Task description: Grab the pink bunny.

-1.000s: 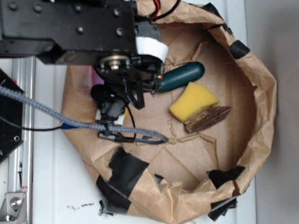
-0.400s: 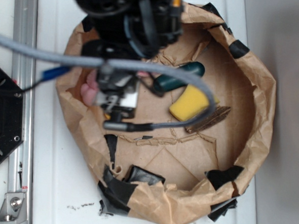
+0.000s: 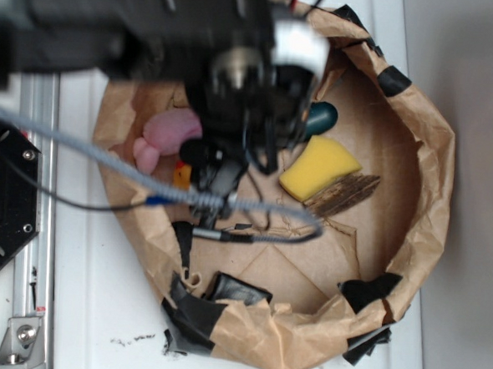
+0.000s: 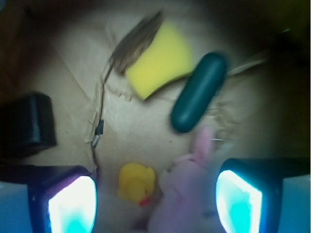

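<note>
The pink bunny (image 3: 170, 134) lies at the left inside a brown paper bowl (image 3: 436, 171), partly covered by the arm. In the wrist view the bunny (image 4: 187, 194) shows between the jaws, close to the right finger, one ear pointing up. A small yellow rubber duck (image 4: 137, 182) sits just left of it, also between the jaws, and only a yellow-orange bit of the duck (image 3: 182, 175) shows in the exterior view. My gripper (image 4: 155, 206) is open and above both toys, touching neither. The gripper (image 3: 210, 170) is blurred in the exterior view.
A yellow sponge (image 3: 319, 168), a dark green oblong object (image 3: 322, 115) and a brown bark-like piece (image 3: 342, 194) lie in the middle and right of the bowl. Black tape patches (image 3: 223, 288) line its crumpled rim. A metal rail (image 3: 29, 246) runs along the left.
The arm has swung across the bowl's upper left, and the gripper has shifted right of where it was. The bunny is more exposed in the exterior view.
</note>
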Motion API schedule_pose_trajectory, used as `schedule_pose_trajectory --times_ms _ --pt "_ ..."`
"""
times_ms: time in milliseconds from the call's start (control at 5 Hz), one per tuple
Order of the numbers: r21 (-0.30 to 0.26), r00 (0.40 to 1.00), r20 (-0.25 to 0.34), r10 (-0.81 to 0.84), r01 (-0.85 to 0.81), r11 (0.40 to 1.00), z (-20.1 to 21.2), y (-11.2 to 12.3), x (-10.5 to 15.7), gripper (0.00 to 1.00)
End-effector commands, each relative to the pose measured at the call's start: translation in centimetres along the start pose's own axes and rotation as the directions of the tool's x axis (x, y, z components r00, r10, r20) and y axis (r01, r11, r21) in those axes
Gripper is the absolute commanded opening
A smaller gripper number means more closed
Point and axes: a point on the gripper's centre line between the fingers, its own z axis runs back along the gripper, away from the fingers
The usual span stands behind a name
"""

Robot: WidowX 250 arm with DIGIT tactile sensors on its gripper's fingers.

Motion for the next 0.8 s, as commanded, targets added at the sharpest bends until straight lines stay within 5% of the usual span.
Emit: schedule_pose_trajectory --times_ms 0,200,400,600 --pt "0.057 0.998 -0.061 -0.014 0.017 0.998 -6.5 2.9 -1.2 1.0" --pt "0.064 0.997 -0.072 0.018 -0.013 0.998 -5.8 4.9 -1.6 0.92" --pt "0.069 0.997 -0.057 0.046 -0.042 0.997 -4.4 5.8 -1.9 0.0" --pt "0.061 0.998 0.008 0.057 -0.058 0.996 -0.5 5.9 -1.5 0.0"
